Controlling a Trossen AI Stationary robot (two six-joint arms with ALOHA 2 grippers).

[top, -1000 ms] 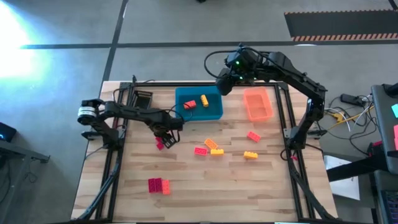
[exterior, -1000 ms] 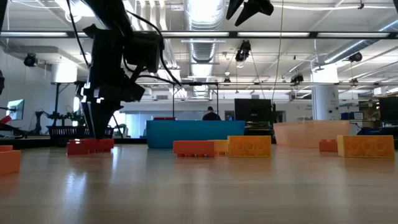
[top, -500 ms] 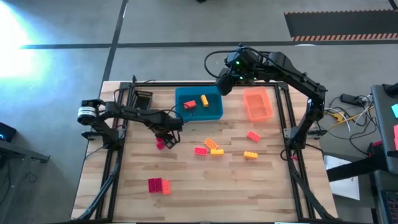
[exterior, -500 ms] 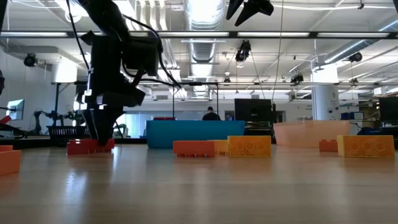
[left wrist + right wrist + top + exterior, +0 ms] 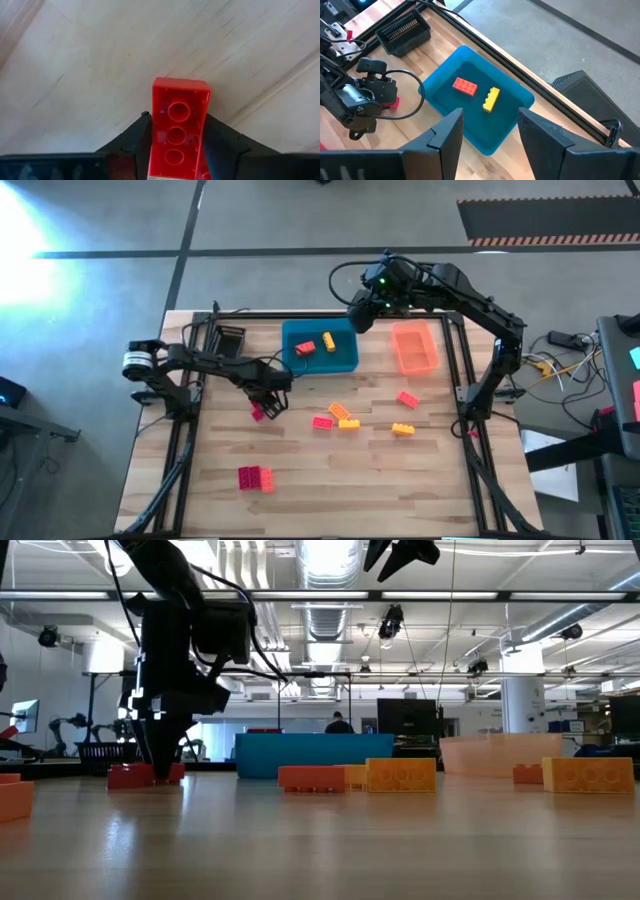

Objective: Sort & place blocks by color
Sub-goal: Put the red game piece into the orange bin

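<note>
From above, left gripper sat at the table's nine o'clock, pinching a red block, right gripper hung spread over the blue tray, left wrist view, fingers squeezed that block's sides on the wood.

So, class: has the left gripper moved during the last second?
Yes, slightly. In the low view the left gripper came down onto the red block, judged against the blue tray.
</note>
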